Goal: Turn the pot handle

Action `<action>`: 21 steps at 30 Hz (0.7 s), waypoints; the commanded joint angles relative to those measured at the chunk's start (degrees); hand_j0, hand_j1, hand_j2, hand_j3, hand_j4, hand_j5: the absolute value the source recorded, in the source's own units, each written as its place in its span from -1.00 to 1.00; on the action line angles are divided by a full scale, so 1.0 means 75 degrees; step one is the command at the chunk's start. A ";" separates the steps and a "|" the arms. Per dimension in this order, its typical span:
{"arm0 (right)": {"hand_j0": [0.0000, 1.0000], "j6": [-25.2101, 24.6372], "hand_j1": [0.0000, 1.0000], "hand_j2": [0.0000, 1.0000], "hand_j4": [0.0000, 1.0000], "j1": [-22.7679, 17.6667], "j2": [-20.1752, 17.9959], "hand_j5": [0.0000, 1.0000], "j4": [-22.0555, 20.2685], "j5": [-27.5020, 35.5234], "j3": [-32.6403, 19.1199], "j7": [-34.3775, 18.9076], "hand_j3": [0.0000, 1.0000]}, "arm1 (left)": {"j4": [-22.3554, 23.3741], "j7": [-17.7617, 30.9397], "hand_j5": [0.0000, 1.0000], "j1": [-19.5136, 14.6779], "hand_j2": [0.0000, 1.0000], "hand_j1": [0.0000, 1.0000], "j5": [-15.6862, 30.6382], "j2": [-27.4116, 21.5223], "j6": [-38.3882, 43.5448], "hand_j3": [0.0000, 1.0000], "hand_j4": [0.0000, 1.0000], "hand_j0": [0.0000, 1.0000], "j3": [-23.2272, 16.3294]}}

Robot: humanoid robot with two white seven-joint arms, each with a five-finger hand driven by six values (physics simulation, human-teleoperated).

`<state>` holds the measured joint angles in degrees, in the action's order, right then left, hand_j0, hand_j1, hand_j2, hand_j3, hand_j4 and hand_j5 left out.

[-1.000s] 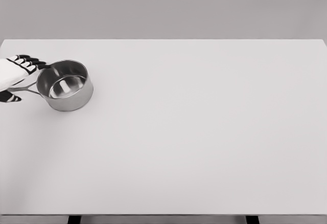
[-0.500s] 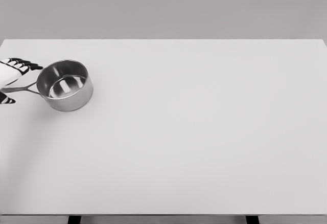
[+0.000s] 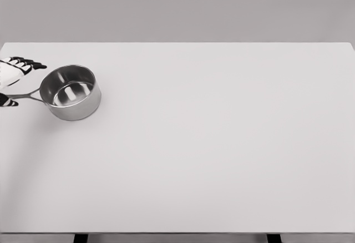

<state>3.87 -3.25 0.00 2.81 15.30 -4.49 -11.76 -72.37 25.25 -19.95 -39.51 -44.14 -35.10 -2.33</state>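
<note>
You have one steel pot [image 3: 70, 92] on the white table [image 3: 211, 143], sitting near the table's left edge and toward the far side. It stands upright with its open mouth facing up, and you can see the shiny inside wall and bottom. Its thin handle [image 3: 26, 95] sticks out from the pot's left side and points toward the left border of the view, dipping just slightly toward you at the outer end.

Your left hand [image 3: 12, 76] shows only partly at that left border, the rest of it and the arm cut off by the frame. Its white fingers [image 3: 25, 64] with dark tips reach out to the right above the handle, ending just beside the pot's far-left rim without clearly touching it. A second dark-tipped digit, likely the thumb [image 3: 8, 102], sits just below the handle's outer end. So the handle runs between the fingers above and the thumb below, but the hand looks loosely spread rather than clamped; you cannot tell whether any part of it actually presses on the handle, since the contact point lies at the very edge of the view.

The pot casts a soft shadow on the table below and to its left.
</note>
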 commanded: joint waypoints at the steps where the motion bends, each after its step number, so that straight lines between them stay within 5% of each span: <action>1: 1.00 0.0000 1.00 1.00 1.00 0.0000 0.0000 1.00 0.0000 -0.0001 0.0000 -0.0002 1.00 | 0.0145 -0.0004 1.00 -0.0023 1.00 1.00 0.0042 0.0038 0.0013 1.00 1.00 1.00 -0.0146; 21: 1.00 0.0000 1.00 1.00 1.00 0.0000 0.0000 1.00 0.0000 -0.0001 0.0000 -0.0002 1.00 | 0.1200 -0.0004 1.00 -0.0856 1.00 1.00 0.0030 0.0448 0.0156 1.00 1.00 1.00 -0.0474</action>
<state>3.88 -3.25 0.00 2.81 15.30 -4.49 -11.76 -63.71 25.26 -26.37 -39.62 -41.13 -34.56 -5.72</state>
